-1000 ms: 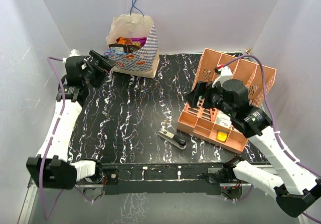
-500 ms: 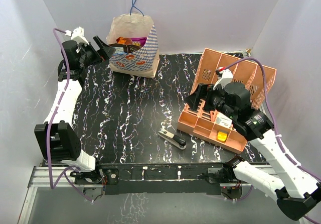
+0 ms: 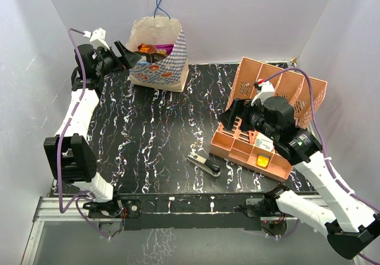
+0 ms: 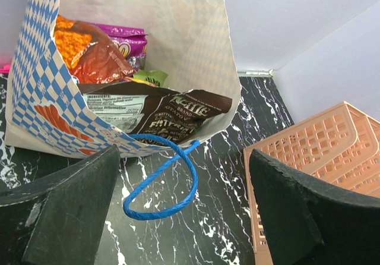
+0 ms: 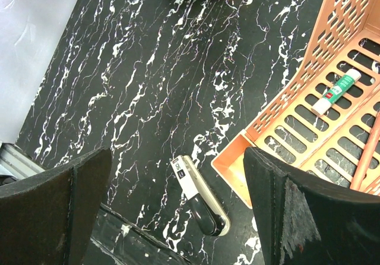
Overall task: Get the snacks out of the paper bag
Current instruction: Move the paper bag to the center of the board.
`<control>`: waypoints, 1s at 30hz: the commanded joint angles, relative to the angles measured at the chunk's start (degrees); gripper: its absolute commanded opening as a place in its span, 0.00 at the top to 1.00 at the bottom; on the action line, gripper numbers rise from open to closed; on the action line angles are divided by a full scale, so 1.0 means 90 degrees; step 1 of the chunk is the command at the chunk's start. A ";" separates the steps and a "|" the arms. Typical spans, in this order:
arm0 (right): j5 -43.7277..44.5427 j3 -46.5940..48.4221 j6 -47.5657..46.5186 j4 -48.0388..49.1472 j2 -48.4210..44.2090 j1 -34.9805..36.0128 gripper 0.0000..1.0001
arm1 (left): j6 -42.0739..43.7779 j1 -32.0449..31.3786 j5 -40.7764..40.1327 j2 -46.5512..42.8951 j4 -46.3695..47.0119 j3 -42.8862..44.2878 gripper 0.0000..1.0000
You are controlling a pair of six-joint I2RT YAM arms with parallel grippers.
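Shifted since a second ago, the left gripper [image 3: 129,54] hovers spread at the bag's mouth; the right gripper [image 5: 177,158] idles spread. We judge reaching in hand: next, close on the blue handle [image 4: 193,176]. All snacks [image 4: 107,51] lie inside the paper bag [image 3: 159,70].

The cream-white paper bag with a blue-and-white diamond band [image 3: 158,56] stood upright and open at the far left. Inside I saw shiny crinkly packets: a brown packet [image 4: 159,115] in front, an orange-red packet [image 4: 88,52], a purple packet [image 4: 127,38] and a green packet [image 4: 148,76] behind it. A blue string handle [image 4: 164,180] drooped over the rim.
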 commanded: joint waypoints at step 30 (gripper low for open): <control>-0.0652 0.0117 0.0543 0.0845 0.0437 -0.0015 0.02 | -0.3082 -0.0101 0.0129 -0.2022 -0.0689 -0.1136 1.00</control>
